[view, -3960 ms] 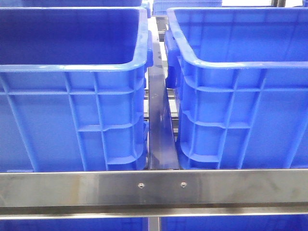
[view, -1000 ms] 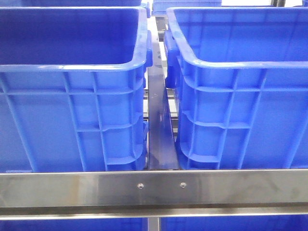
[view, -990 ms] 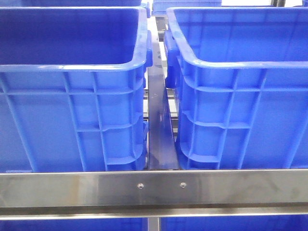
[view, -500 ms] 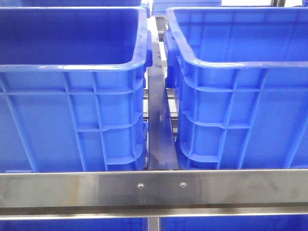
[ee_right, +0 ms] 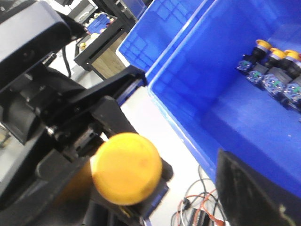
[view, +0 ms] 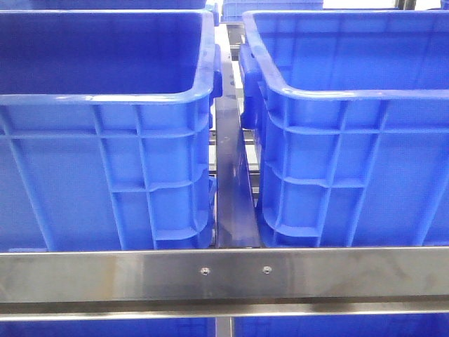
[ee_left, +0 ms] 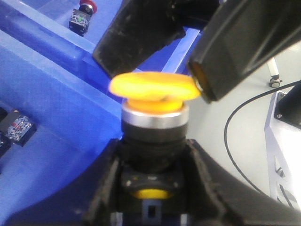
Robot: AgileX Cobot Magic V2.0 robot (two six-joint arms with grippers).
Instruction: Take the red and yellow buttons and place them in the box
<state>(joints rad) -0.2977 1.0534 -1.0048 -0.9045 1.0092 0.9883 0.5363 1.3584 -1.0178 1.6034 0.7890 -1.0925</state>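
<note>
Yellow button between left fingers, touching both.

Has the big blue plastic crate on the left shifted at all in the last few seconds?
No. The left blue plastic crate keeps its place against the steel rail in the front view.

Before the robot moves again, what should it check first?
1. Left gripper holding the yellow button: ok, the button's body sits between its fingers.
2. Right gripper gripping the cap: cannot tell; its fingers flank the cap, but no squeeze shows.
3. Button above the blue box: cannot tell; the box's wall is beside it and bare floor shows on the other side.
4. Red button: ok, one lies inside a blue box.
5. Clear path for the arms: cannot tell; the front view shows neither arm.
</note>
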